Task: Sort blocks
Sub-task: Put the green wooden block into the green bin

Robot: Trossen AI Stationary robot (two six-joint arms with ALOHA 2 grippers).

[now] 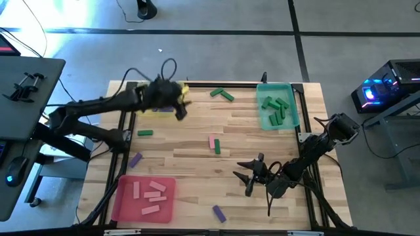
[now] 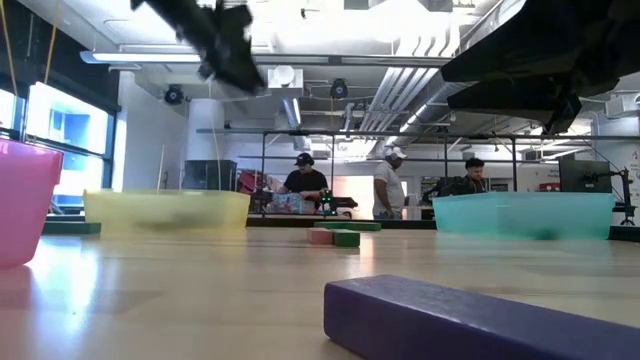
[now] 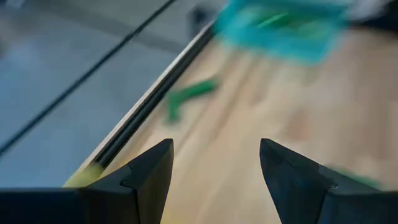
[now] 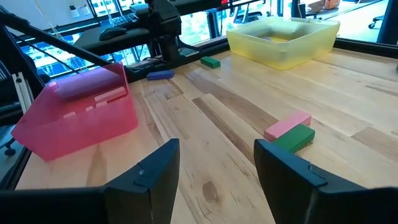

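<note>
Loose blocks lie flat on the wooden table: two green ones [image 1: 222, 94] near the far edge, a green one [image 1: 145, 133] and a purple one [image 1: 135, 159] at the left, a pink [image 1: 212, 141] and green [image 1: 217, 147] pair in the middle, and a purple one [image 1: 218, 213] near the front edge. My left gripper [image 1: 182, 111] hangs open and holds nothing, high above the yellow tray [image 1: 184, 88], which its arm mostly hides. Low over the table's right part, my right gripper [image 1: 244, 176] is open with nothing in it and points toward the pink and green pair [image 4: 289, 134].
The teal tray [image 1: 277, 108] at the far right holds several green blocks. The red tray [image 1: 144, 198] at the front left holds several pink ones. In the low view, people sit and stand beyond the table's far side.
</note>
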